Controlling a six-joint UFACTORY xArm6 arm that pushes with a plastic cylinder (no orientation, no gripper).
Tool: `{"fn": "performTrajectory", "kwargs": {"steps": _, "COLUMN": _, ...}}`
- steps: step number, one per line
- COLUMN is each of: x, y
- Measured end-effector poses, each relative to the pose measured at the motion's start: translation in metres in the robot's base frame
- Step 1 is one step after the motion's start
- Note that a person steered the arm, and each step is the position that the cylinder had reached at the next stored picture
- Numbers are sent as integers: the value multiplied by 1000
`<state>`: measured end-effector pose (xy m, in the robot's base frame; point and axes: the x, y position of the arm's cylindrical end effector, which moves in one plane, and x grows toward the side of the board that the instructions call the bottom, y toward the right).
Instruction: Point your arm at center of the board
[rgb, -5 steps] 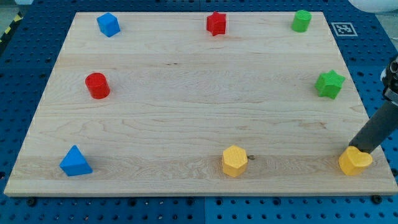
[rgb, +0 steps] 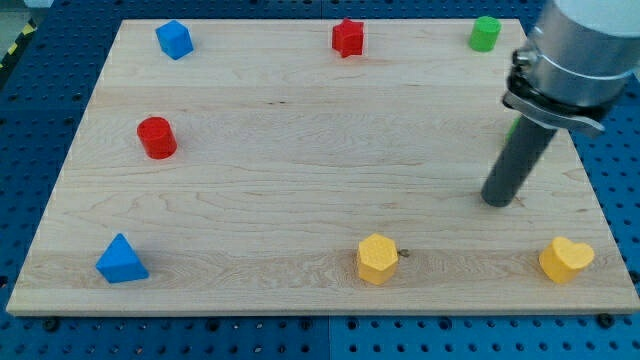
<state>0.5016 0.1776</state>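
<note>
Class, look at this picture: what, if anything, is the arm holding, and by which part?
Nothing. My tip rests on bare board, touching no block, up-left of the yellow heart.

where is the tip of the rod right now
My tip rests on the board's right part in the camera view, up-left of the yellow heart.

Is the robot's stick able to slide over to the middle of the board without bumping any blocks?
Probably yes. My tip sits on the view's right side, and no block lies between it and the middle of the board. The blocks all sit near the edges.
</note>
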Motion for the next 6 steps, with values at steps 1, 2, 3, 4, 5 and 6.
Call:
{"fn": "performTrajectory", "kwargs": {"steps": 1, "x": -8, "y": -5}}
{"fn": "performTrajectory", "kwargs": {"steps": 2, "x": -9, "y": -5}}
{"fn": "performTrajectory", "kwargs": {"steps": 3, "x": -11, "y": -6}}
{"fn": "performTrajectory", "kwargs": {"steps": 4, "x": -25, "y": -29}}
{"fn": "performTrajectory", "kwargs": {"steps": 5, "x": -39, "y": -60}}
{"fn": "performTrajectory", "kwargs": {"steps": 6, "x": -43, "y": -88}}
